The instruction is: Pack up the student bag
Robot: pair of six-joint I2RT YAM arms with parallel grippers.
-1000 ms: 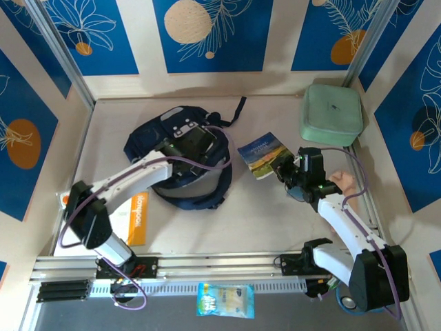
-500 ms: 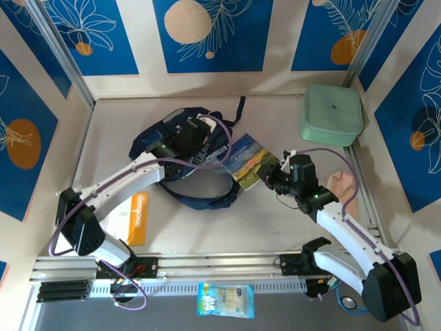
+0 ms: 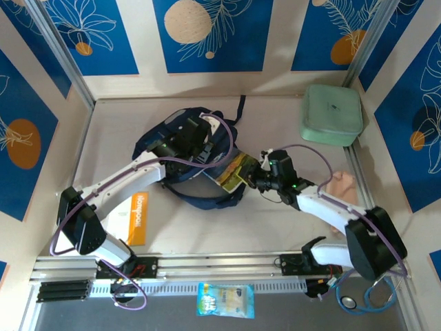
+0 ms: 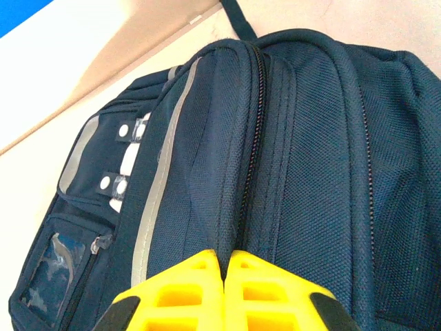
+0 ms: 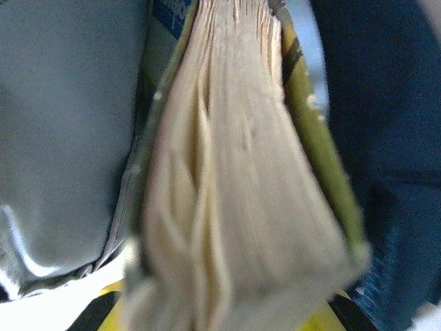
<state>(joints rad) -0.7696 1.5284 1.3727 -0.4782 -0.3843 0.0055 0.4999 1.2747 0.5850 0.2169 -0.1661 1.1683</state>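
The student bag (image 3: 160,140), a navy backpack with grey stripes, lies at the table's middle left. My left gripper (image 3: 203,143) is shut on a fold of the student bag's fabric beside the zip (image 4: 251,138), and its yellow fingers (image 4: 186,289) meet with the cloth pinched between them. My right gripper (image 3: 256,177) is shut on a book (image 3: 233,170) with a landscape cover. The book's far end sits at the bag's open mouth. In the right wrist view the book's cream page edge (image 5: 241,172) is blurred, with grey lining (image 5: 62,138) to its left and navy fabric (image 5: 386,138) to its right.
A pale green square zip case (image 3: 331,114) stands at the back right corner. An orange and white booklet (image 3: 135,215) lies by the left arm. A snack packet (image 3: 225,300) rests in front of the rail. A skin-coloured object (image 3: 342,184) lies near the right wall.
My right arm has carried the book leftward from the table's right middle to the bag's mouth. My left gripper has pulled the bag's upper fabric up and back.
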